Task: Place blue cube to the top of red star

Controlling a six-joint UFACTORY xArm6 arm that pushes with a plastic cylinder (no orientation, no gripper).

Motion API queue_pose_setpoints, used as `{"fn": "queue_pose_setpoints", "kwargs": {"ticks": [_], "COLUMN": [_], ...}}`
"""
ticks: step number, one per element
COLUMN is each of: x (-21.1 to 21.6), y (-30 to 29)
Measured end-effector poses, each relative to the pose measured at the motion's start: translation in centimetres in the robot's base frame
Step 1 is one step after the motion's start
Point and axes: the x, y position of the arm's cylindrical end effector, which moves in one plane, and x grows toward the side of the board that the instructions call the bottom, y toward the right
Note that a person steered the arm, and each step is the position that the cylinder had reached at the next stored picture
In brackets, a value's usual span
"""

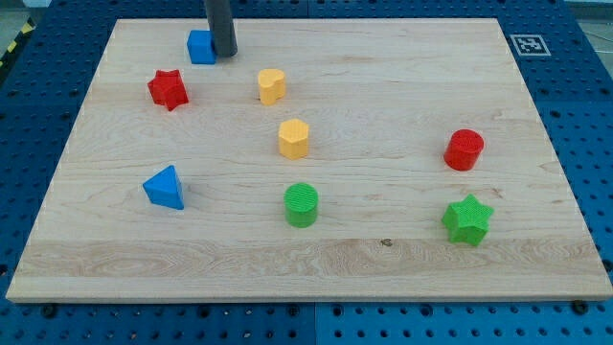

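1. The surface point(402, 259) is the biggest thing you have here: a pale wooden board on a blue perforated base, with a printed marker at the view's top right corner.
2. The rod comes down from the view's top edge, and my tip point(224, 55) sits touching, or just beside, the right face of the blue cube. This end effector has nothing that opens or clamps, so it grasps nothing; it can only press sideways.
3. The blue cube point(200, 46) lies near the board's top left, above and slightly right of the red star point(168, 89). By my reading it is already close to where the task wants it, perhaps needing a small nudge toward the view's left.
4. Treat the cube as light, rigid and ready to slide on smooth wood. You cannot take hold of it; push squarely on the middle of a flat face, since an off-centre push would likely spin it.
5. The other pieces sit well apart: the blue triangular block point(165, 188), green star point(467, 219), red cylinder point(465, 149), green cylinder point(301, 204), yellow heart-like block point(272, 85) and yellow hexagonal block point(293, 138).
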Motion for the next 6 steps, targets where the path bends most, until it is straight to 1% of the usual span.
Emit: {"fn": "queue_pose_setpoints", "kwargs": {"ticks": [3,5,6], "x": [1.1,-1.7,-2.4], "y": [1.1,-2.0,-2.2]}}
